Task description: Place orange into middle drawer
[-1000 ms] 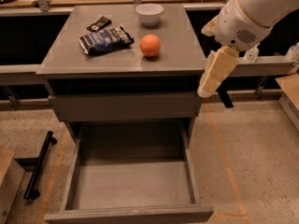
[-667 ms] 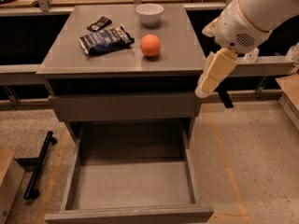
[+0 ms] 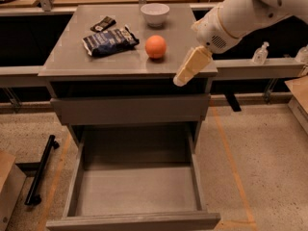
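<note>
The orange (image 3: 156,46) sits on the grey cabinet top (image 3: 67,57), a bit right of the middle. It is not in the drawer yet. It stands on its own with bare space around it, so it looks easy to reach from above or from the right side.

A blue snack bag (image 3: 109,40) lies just to its left, and a small dark packet (image 3: 103,23) lies farther back. A white bowl (image 3: 155,13) stands behind the orange, at the far edge. None of them touch the orange.

The gripper (image 3: 191,67) hangs at the near right edge of the cabinet top, to the right of the orange and a little nearer. It points down and to the left. It holds nothing. I cannot tell if it is spread apart or pressed together. The white arm (image 3: 240,13) comes in from the upper right, so the right side is the easy way in.

The middle drawer (image 3: 137,191) is pulled out toward the near side, low down under the top. It has nothing in it, so the orange has lots of room. The drawer above it (image 3: 130,109) shows only its flat front.

I think the next job is to move the gripper over to the orange and take hold of it. The orange is round, so a bump could make it roll.
</note>
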Robot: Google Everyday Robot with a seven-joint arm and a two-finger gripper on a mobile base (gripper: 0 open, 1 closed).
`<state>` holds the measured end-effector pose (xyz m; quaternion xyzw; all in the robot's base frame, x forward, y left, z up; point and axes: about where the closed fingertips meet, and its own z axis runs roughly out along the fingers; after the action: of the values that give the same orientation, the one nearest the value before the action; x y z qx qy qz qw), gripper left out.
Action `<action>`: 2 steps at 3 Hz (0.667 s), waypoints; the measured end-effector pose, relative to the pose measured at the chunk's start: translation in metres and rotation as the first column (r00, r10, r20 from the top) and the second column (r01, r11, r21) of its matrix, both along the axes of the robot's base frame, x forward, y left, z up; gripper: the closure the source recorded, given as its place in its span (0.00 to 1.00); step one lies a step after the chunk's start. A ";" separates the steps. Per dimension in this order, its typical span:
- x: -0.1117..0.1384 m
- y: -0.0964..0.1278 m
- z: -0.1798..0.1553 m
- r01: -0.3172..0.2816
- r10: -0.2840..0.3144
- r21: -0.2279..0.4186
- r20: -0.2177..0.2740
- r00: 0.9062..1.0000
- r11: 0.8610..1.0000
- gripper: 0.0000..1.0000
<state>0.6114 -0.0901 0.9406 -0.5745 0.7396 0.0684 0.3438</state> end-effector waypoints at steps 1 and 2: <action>0.062 0.010 -0.007 0.053 -0.060 0.132 0.051 0.997 0.990 0.00; 0.056 0.012 -0.008 0.046 -0.052 0.120 0.044 0.998 0.992 0.00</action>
<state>0.6678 -0.0785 0.9324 -0.5360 0.7398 0.0903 0.3964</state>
